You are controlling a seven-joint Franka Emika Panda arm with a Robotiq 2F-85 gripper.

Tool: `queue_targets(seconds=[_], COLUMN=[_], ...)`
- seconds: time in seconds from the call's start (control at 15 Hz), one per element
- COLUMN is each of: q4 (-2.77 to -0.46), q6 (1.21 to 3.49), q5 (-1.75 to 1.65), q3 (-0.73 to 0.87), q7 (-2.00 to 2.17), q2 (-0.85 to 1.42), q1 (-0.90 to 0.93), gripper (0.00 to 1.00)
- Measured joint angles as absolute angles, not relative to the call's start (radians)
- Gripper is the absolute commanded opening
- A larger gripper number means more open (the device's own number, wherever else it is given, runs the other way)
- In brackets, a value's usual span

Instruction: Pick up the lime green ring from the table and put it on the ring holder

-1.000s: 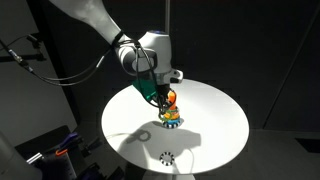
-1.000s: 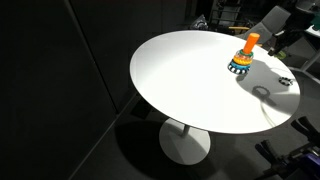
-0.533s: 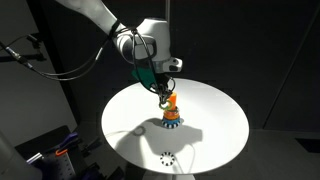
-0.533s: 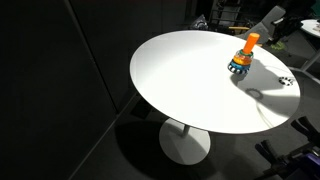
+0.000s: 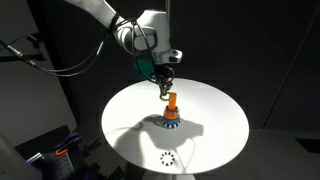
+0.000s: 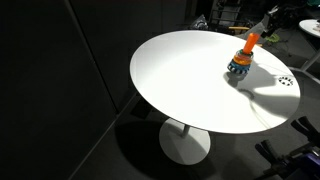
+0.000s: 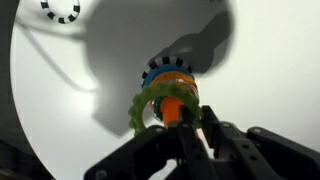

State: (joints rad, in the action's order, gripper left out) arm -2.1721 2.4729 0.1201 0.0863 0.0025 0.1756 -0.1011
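Hovering over ring holder (image 5: 172,118) | end effector (image 5: 165,92) pinching lime green ring (image 7: 138,110) | dotted ring (image 5: 167,158) well apart

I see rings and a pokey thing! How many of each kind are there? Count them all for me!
Lime green ring: 1, held by the fingers over the peg
Black-and-white dotted ring: 1, lying on the table
Ring holder with its stack of rings: 1
Total: 3
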Motion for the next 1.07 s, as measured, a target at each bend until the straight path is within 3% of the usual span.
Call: queue_targets(seconds=[1.07], q4=[-1.971], q6=[2.418], q5=[0.121], q3=[0.082], q7=[0.116], q2=[0.308], q1=[-0.089], gripper=[0.06])
